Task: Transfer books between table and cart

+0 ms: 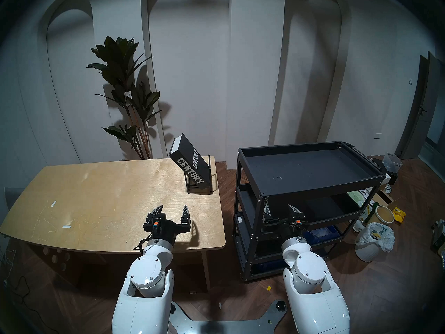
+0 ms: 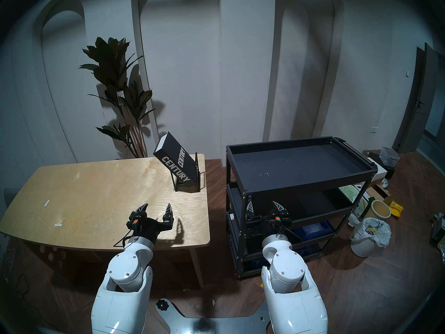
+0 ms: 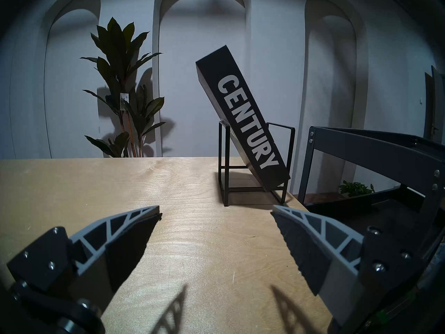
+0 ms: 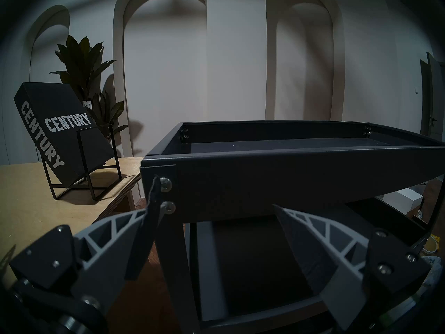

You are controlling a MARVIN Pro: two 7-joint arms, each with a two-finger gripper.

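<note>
Both arms fill the foreground: left gripper (image 1: 173,209) hovers over the table (image 1: 96,196) near its right front corner, jaws wide and empty; right gripper (image 1: 281,209) faces the cart (image 1: 310,189) at its front left post, jaws likewise wide and empty. Left to right, 1 book (image 1: 190,166) leans tilted in a wire stand (image 1: 210,181) at the table's far right corner, so the transfer appears not yet begun. Bare tabletop gives a clear approach, and an open floor gap separates table edge from the cart's unoccupied rimmed top tray.
</note>
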